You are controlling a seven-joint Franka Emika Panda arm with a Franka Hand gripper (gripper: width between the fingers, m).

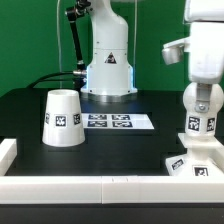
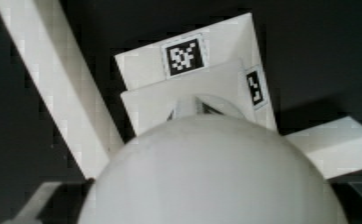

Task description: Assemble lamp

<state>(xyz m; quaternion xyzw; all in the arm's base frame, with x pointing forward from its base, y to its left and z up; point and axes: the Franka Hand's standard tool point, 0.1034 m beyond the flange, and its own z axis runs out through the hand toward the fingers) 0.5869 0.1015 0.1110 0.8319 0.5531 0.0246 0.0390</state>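
Observation:
My gripper (image 1: 202,100) is at the exterior view's right, shut on the white round-headed bulb (image 1: 200,122), which it holds upright. The bulb's lower end is right over or on the squat square base (image 1: 197,160), which sits in the corner of the white border walls. I cannot tell whether the bulb is seated. In the wrist view the bulb's head (image 2: 204,165) fills the lower middle between the gripper (image 2: 199,208) fingers, with the tagged base (image 2: 192,60) beyond it. The tapered cone shade (image 1: 62,118) stands apart on the black table at the exterior view's left.
The marker board (image 1: 112,122) lies flat in the table's middle. The large white robot pedestal (image 1: 108,60) stands at the back. A white border wall (image 1: 90,185) runs along the front edge and also shows in the wrist view (image 2: 62,95).

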